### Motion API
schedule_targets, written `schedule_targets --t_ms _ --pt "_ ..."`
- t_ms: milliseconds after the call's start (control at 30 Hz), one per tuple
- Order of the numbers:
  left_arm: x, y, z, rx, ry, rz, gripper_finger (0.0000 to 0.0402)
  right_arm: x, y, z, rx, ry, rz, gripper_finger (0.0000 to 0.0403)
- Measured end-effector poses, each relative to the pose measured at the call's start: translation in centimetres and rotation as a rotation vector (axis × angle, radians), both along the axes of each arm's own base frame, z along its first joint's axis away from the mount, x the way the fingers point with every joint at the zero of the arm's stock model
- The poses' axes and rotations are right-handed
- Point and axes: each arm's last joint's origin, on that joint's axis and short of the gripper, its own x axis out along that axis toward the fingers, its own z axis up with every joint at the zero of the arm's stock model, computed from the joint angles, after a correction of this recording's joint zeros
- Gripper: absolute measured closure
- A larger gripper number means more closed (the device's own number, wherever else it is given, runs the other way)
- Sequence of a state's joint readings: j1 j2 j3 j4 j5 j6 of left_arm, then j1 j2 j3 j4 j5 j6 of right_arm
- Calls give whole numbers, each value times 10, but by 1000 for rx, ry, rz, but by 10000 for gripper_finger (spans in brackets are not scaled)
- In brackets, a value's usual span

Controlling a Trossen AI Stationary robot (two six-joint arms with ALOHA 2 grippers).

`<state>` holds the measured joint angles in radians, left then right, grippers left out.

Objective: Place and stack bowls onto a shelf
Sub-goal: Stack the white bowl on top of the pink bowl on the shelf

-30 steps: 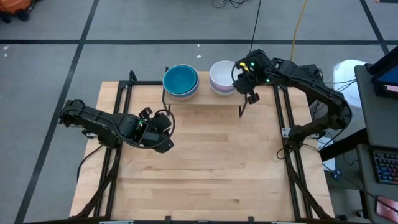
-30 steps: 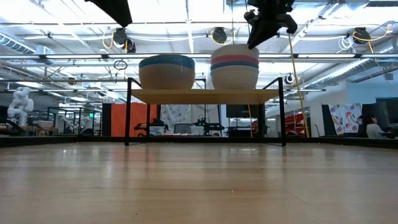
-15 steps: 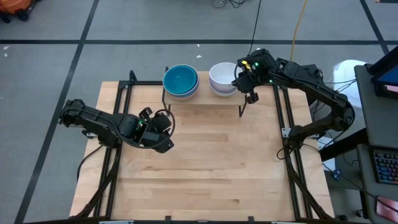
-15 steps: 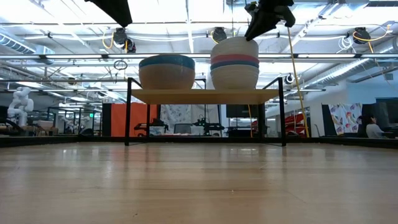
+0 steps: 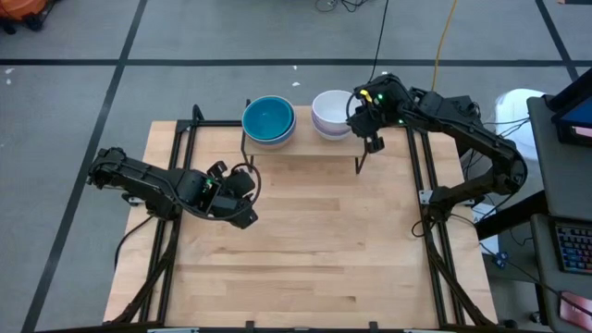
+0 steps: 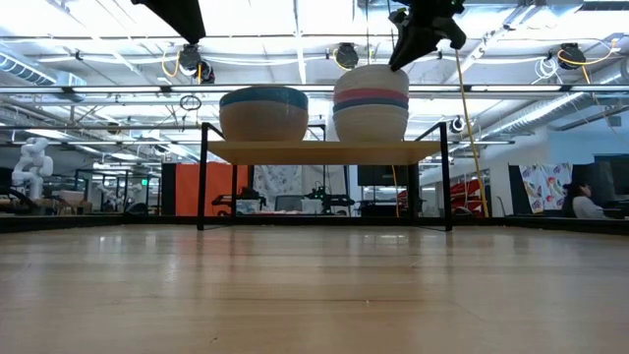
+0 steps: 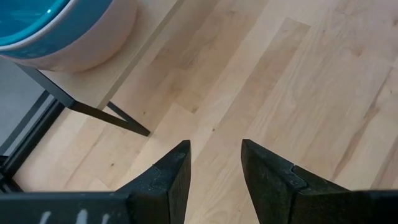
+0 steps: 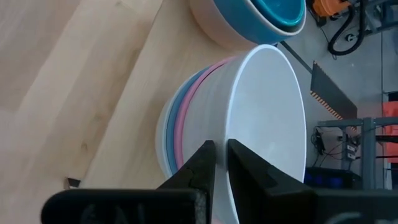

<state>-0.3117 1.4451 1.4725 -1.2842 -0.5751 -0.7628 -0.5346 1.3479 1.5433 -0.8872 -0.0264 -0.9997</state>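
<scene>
The light-wood shelf (image 5: 301,144) stands at the table's far edge on thin black legs and carries two stacks of bowls. The left stack (image 5: 268,120) has a teal bowl on top, resting on a blue and a grey-white one. The right stack (image 6: 371,103) shows a white bowl (image 5: 329,111) on top, with pink, blue and grey-white below. My right gripper (image 8: 222,157) is at the white bowl's right rim, shut on it. My left gripper (image 7: 214,163) is open above bare table (image 7: 292,93), near the shelf's front left leg (image 7: 106,112). My right gripper holds the white bowl by its rim (image 8: 232,127), on the side toward the table's right edge. One finger (image 8: 202,163) is outside the wall and the other (image 8: 245,163) inside. The fingers come from above, slanting down. The bowl sits nested in the pink bowl (image 8: 181,124).
Black frame rails (image 5: 180,176) run along the table's left and right sides. The wide wooden tabletop (image 5: 314,250) spreads out in front of the shelf. A desk with a keyboard (image 5: 573,245) stands off the table's right edge.
My right gripper rose slightly over the right stack, then sank a little. The white top bowl went with it: its rim climbed in the low view and settled partway back down into the stack.
</scene>
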Motion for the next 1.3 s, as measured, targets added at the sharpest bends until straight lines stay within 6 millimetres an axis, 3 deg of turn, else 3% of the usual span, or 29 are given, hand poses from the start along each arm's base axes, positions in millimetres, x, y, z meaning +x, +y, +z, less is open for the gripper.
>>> schedule_targets --t_ms 333,533,933,1300 --pt "0 0 0 -1 0 0 254 1 1 1 -30 7 35 373" --pt "0 0 0 -1 0 0 254 1 1 -1 -23 18 35 399" --pt "0 0 0 -1 2 0 254 1 1 0 -20 12 30 392" --pt "0 0 0 -1 2 0 254 2 1 1 0 -26 -8 338"
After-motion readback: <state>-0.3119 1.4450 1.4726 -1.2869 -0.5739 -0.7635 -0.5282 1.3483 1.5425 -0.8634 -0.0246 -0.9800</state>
